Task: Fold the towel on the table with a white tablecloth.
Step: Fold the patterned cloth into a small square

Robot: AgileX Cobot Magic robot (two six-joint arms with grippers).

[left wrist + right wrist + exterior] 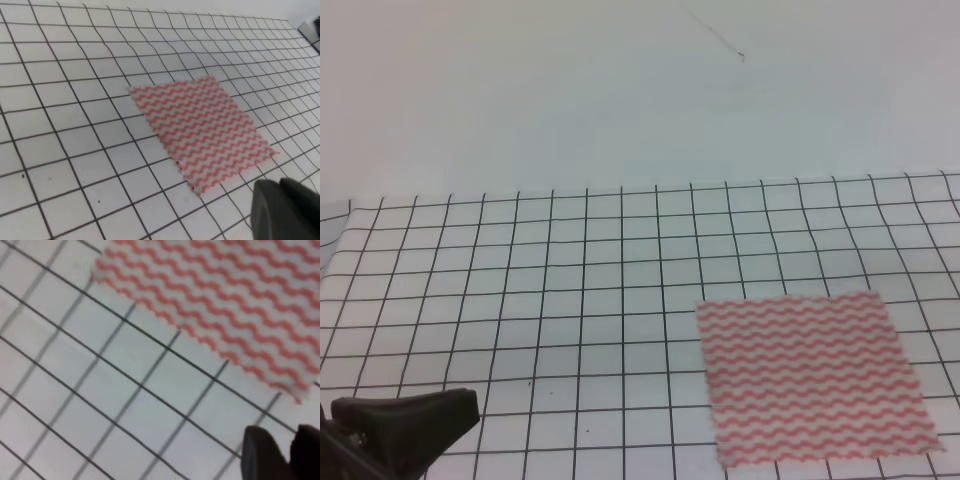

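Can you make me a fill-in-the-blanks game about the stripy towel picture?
1. The towel lies ____ on the tablecloth, not folded yet.
2. The towel's wavy stripes are pink-red on ____.
3. The tablecloth is white with a grid of thin ____ lines.
4. In the high view the left pincer sits at the bottom ____ corner, apart from the towel.

Missing words: flat; white; black; left
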